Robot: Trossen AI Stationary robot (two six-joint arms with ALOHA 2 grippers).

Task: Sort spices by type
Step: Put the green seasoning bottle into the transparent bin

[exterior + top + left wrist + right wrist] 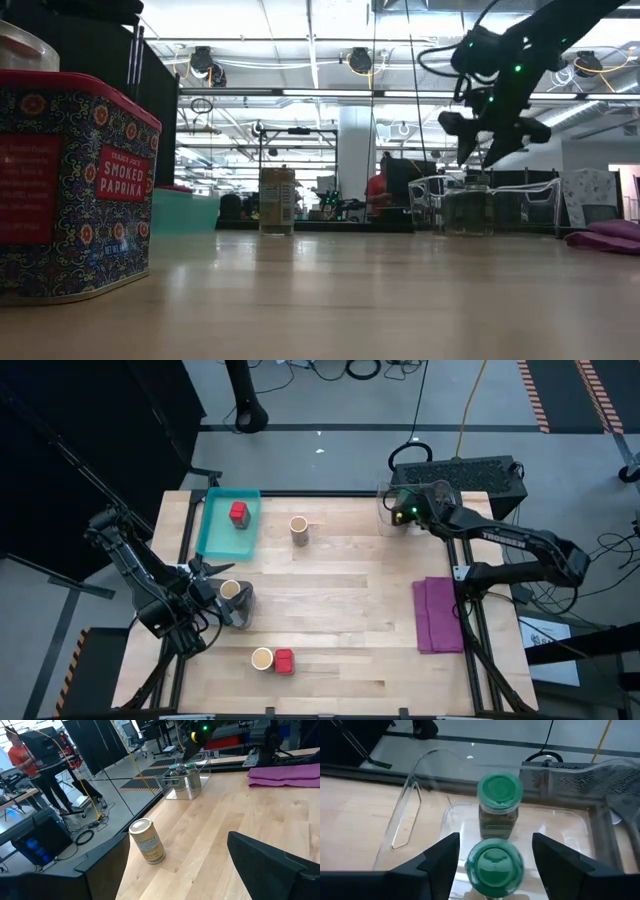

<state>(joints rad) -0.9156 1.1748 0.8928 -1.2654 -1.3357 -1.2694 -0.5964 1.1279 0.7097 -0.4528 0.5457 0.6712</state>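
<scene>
Two green-lidded spice jars (499, 795) (495, 862) stand in a clear container (405, 815) at the table's far right. My right gripper (495, 838) hangs open just above them (482, 150), a finger on either side of the nearer lid and clear of it. A red jar (238, 513) stands in the teal tray (215, 535). A tan cylinder (299, 530) stands mid-table at the far side. My left gripper (212, 592) is open at the table's left, beside another tan cylinder (231, 590); I cannot tell whether it touches the cylinder.
A tan cylinder (262, 658) and a red paprika tin (284, 661) stand together near the front edge; the tin fills the low view's left (70, 190). A purple cloth (440, 615) lies at the right. Bare wood lies mid-table.
</scene>
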